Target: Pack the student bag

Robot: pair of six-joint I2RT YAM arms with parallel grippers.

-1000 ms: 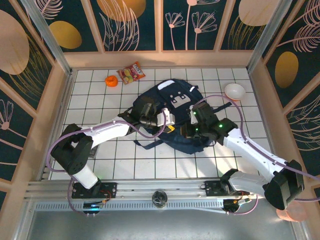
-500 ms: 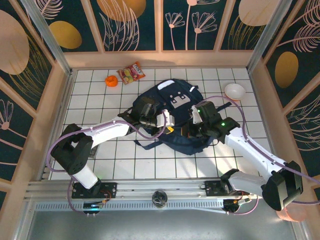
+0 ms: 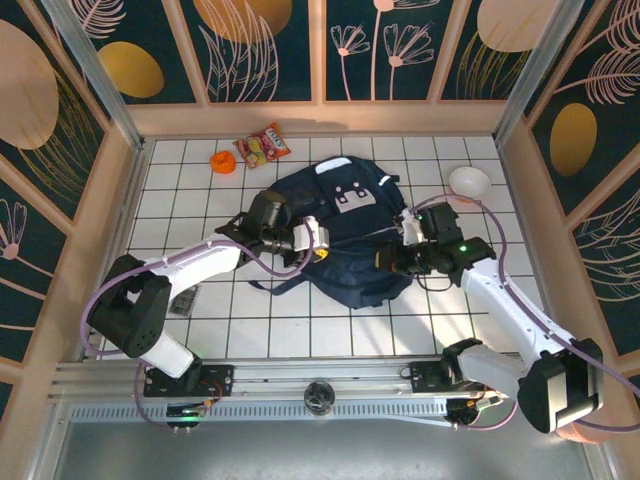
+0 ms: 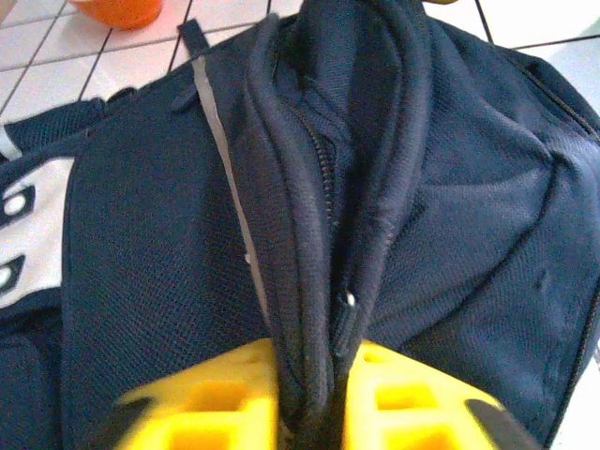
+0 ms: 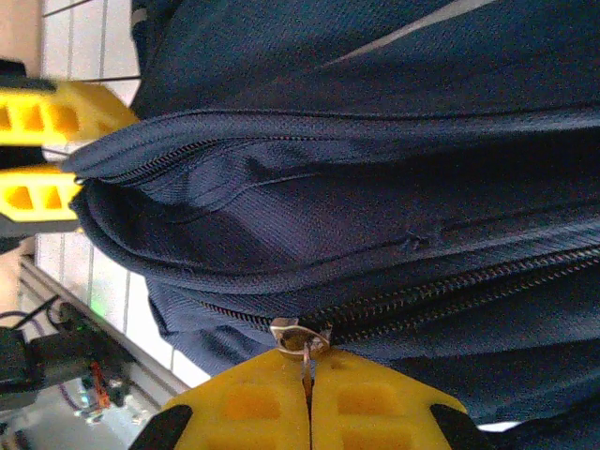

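Student bag lies in the middle of the white tiled worktop, between the two arms. It is dark blue, with a pale patch on its top side. The left fingers are yellow. A thick fold of the bag, right by a zip, sits between them and touches both, so they are pinching the bag. The right fingers are yellow too. They are pressed tight together, with the small metal zip tab caught between their tips. At the far side of the worktop lie a small orange thing and a red snack packet, close together and apart from the bag. A white bowl sits near the right arm.
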